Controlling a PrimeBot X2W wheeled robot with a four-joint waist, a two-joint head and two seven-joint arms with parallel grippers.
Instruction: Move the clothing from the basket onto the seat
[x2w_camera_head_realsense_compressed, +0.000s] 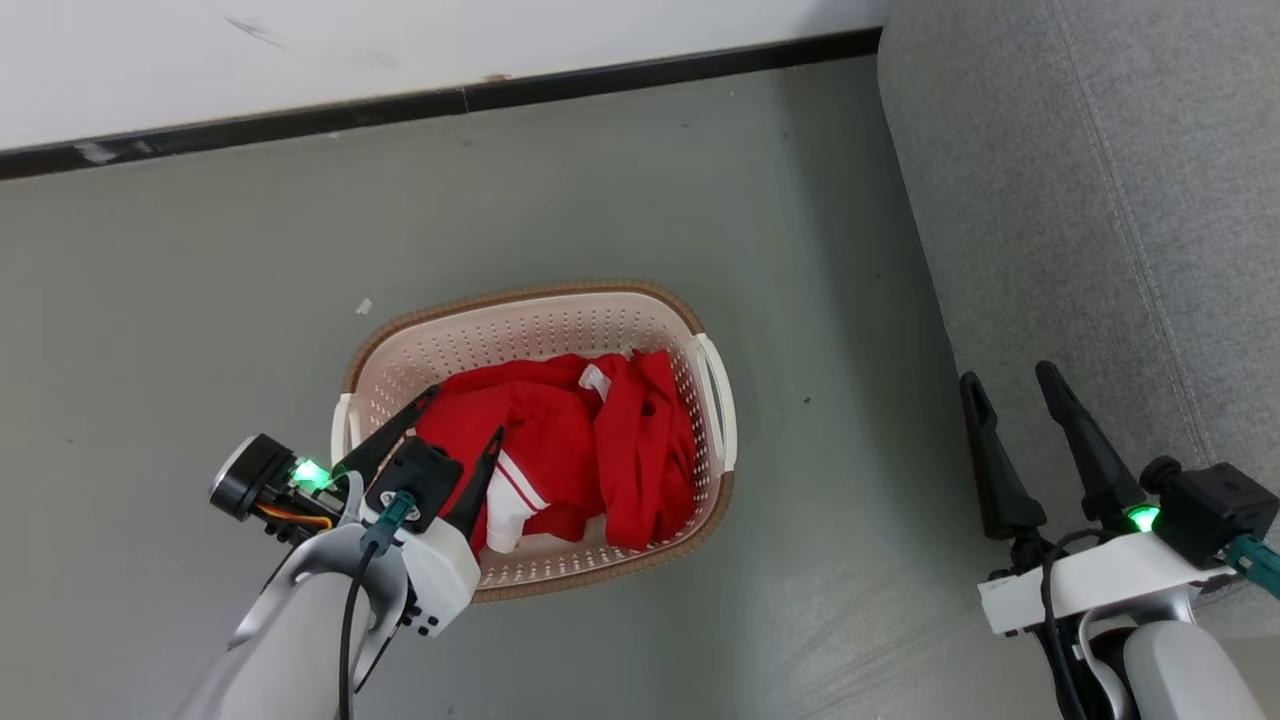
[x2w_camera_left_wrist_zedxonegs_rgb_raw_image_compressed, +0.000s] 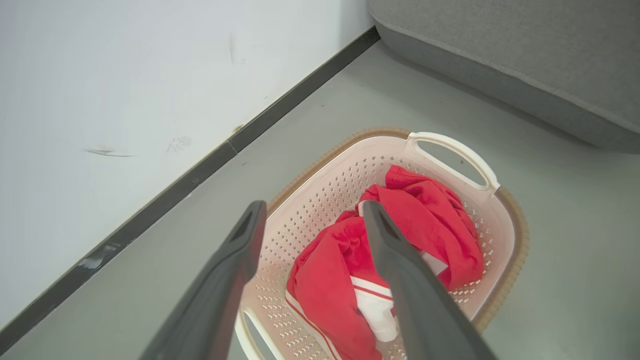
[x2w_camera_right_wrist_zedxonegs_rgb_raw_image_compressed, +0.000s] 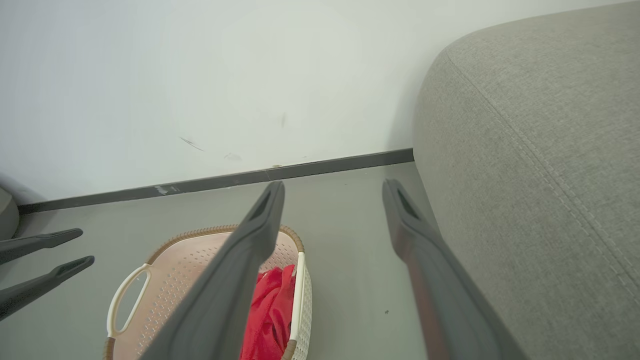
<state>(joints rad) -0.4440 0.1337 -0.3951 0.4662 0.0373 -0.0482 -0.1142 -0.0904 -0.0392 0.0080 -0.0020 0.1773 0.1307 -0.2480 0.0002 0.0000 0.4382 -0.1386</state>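
Presently places the clothing (x2w_camera_head_realsense_compressed: 570, 440) wholly inside the basket (x2w_camera_head_realsense_compressed: 540, 295), heaped red and white toward its right end, with no part over the rim. Sets the basket on the floor (x2w_camera_head_realsense_compressed: 700, 180), near a white wall (x2w_camera_head_realsense_compressed: 400, 40) with a dark baseboard (x2w_camera_head_realsense_compressed: 600, 85). Finds the seat (x2w_camera_head_realsense_compressed: 1100, 200) bare of any garment as far as visible. Judges the task at its start: nothing transferred, all of the clothing left to lift and carry across.

Shows the left end effector (x2w_camera_head_realsense_compressed: 465, 413) released, fingers spread wide, poised above the basket's left end over the heap and gripping nothing; cannot confirm contact with the fabric. Shows the right end effector (x2w_camera_head_realsense_compressed: 1008, 375) likewise released and empty, over the floor just beside the seat's edge.

Notes a stretch of floor between basket and seat, the two well apart. Flags as likely hindrances the basket's wall and handle, the bunched fabric, and the right arm standing near the carry path.
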